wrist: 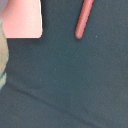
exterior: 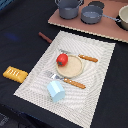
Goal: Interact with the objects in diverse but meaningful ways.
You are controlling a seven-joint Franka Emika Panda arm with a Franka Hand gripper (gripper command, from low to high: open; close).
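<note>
Nearest lies the pale blue toy milk carton [exterior: 56,90] on the placemat [exterior: 35,82], then the tomato [exterior: 62,59] on the plate [exterior: 73,68], set like a meal. Farther off, the sausage stick [exterior: 45,37] lies on dark cloth; too little of the gripper is seen, so I cannot tell its state.

The thin dark-brown sausage stick [wrist: 83,19] runs out of the wrist picture, so only one rounded end shows. A pale pink flat board [wrist: 22,19] is cut off there too, and a blurred greyish shape [wrist: 3,55] at the frame edge is part of the hand. In the exterior view, the grey metal pot [exterior: 68,7] and a white round dish [exterior: 124,17] are cropped. The hand shows only in the wrist picture.
</note>
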